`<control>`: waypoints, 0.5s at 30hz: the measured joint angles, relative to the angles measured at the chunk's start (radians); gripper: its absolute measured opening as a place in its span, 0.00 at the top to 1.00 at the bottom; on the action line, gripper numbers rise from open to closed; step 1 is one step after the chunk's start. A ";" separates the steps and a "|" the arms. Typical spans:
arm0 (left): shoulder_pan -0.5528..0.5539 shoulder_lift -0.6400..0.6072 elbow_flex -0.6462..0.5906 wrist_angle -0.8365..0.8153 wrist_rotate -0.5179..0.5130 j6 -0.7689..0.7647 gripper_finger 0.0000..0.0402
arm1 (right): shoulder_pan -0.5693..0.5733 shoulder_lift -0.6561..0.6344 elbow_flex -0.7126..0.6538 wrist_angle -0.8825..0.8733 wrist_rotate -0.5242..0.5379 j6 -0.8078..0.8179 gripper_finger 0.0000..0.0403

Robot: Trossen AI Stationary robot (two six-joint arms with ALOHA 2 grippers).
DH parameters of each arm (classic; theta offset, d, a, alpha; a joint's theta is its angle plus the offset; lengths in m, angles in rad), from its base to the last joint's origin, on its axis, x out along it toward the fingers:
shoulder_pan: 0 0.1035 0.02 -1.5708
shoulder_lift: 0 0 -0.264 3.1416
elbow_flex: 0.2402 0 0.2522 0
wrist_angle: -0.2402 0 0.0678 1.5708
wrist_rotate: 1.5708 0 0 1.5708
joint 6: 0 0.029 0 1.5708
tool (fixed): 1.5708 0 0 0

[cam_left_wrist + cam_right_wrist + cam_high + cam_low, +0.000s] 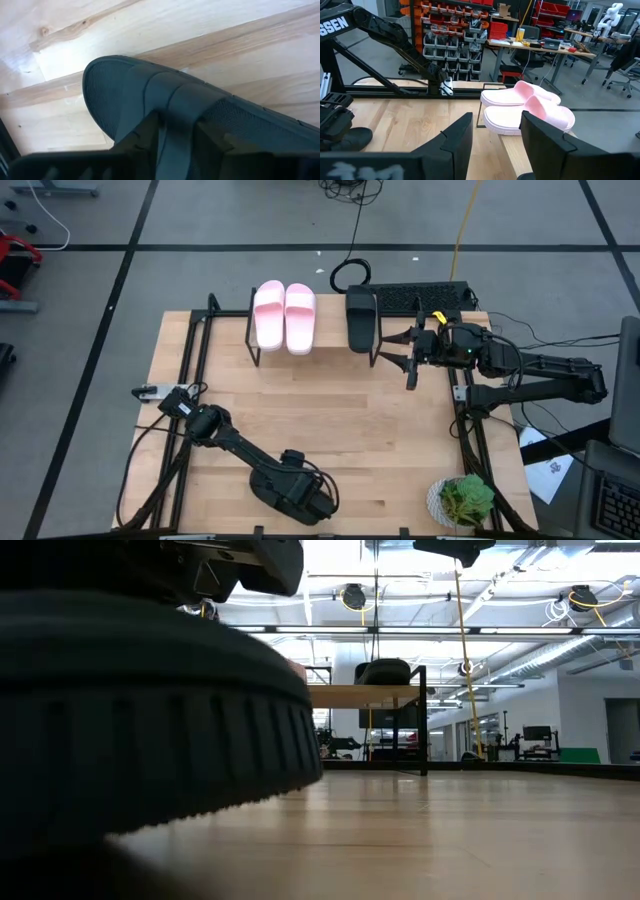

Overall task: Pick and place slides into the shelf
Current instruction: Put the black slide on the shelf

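Two dark fingers (150, 135) of the left gripper (312, 502) straddle the strap of a black slide (130, 95) lying on the tabletop (330, 410) at its near edge; whether they have clamped on it I cannot tell. Right gripper (402, 350), jaws apart and holding nothing, hovers just right of the shelf (330, 345) at the table's far side. On that shelf sit the pale pink pair (285, 317) at its left and a second black slide (361, 320) at its right end, nearest the right gripper.
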 joint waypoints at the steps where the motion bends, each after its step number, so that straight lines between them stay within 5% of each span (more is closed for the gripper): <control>1: 0.000 0.000 0.000 0.000 0.000 0.006 0.80 | 0.000 0.000 0.000 0.000 0.000 0.000 0.61; 15: 0.004 -0.006 0.000 -0.003 0.068 0.026 0.99 | 0.000 0.000 0.000 0.000 0.000 0.000 0.61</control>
